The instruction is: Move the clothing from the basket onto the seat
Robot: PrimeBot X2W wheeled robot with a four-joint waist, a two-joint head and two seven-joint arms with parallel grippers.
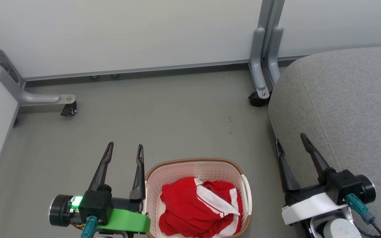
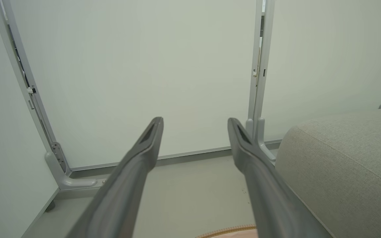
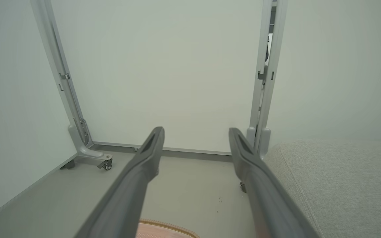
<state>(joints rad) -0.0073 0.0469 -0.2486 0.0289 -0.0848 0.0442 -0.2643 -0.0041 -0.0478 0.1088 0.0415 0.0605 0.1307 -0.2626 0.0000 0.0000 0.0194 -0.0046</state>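
Clothing [image 1: 190, 208] sits heaped in the basket [image 1: 193, 162]: soft, light, sure to sag and drape, so pinch a raised fold by the white trim on top. Left tool [image 1: 125, 145] hangs just left of the basket, right tool [image 1: 290, 138] well right of it, both spread wide, empty. Seat [image 1: 342, 105] lies right of the basket. Head view looks down onto the clothing; wrist views skim the basket's rim toward tall panels [image 1: 127, 33] behind.

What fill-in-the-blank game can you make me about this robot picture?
1. The red clothing lies inside the ____.
2. The left gripper and the right gripper are both ____, not shut.
3. The grey seat is on the robot's ____ side.
Missing words: basket; open; right.
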